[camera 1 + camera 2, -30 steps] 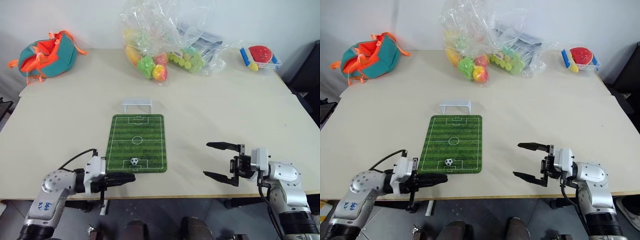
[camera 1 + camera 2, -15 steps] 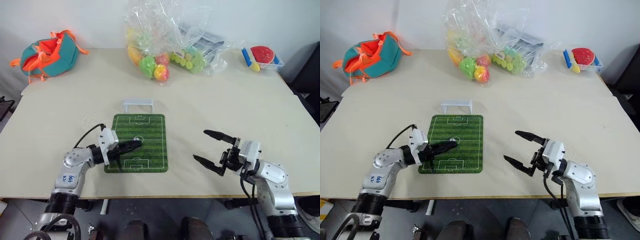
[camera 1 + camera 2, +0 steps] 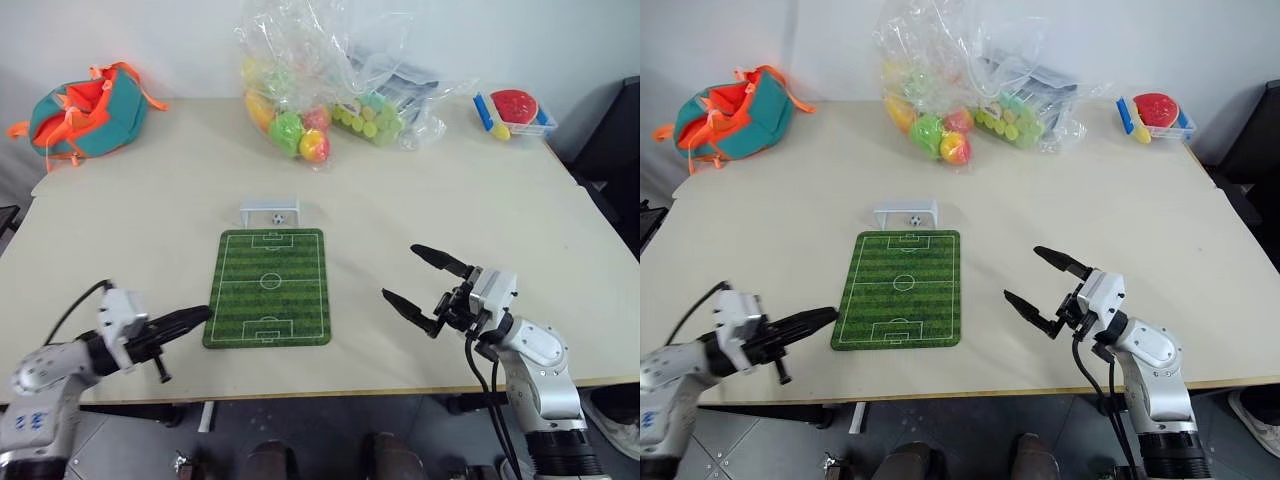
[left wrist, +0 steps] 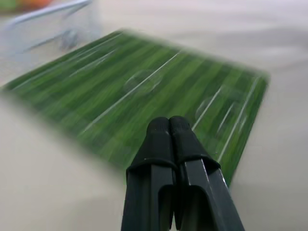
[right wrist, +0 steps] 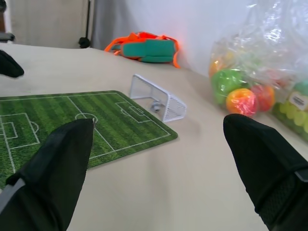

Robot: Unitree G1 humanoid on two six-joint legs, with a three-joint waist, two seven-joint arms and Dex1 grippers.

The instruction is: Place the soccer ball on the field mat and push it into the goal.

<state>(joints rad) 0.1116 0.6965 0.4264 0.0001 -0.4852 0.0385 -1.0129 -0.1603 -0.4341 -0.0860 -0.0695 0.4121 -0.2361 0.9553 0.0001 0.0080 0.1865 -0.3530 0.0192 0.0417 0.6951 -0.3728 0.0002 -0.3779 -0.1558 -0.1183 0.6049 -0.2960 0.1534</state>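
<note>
My left gripper [image 3: 196,316] has its two black fingers [image 4: 169,144] pressed together, empty, the arm reaching in low from the left and pointing to the right. My right gripper [image 3: 417,281] stands wide apart, empty, angled left and slightly upward.

Even bright light, soft shadows; field mat [image 4: 144,91] and goal [image 4: 48,24] motion-blurred in left wrist view.

A teal-orange bag [image 3: 82,108], bagged coloured balls [image 3: 296,130] and a red toy [image 3: 513,108] sit along the table's [image 3: 480,220] far edge.
</note>
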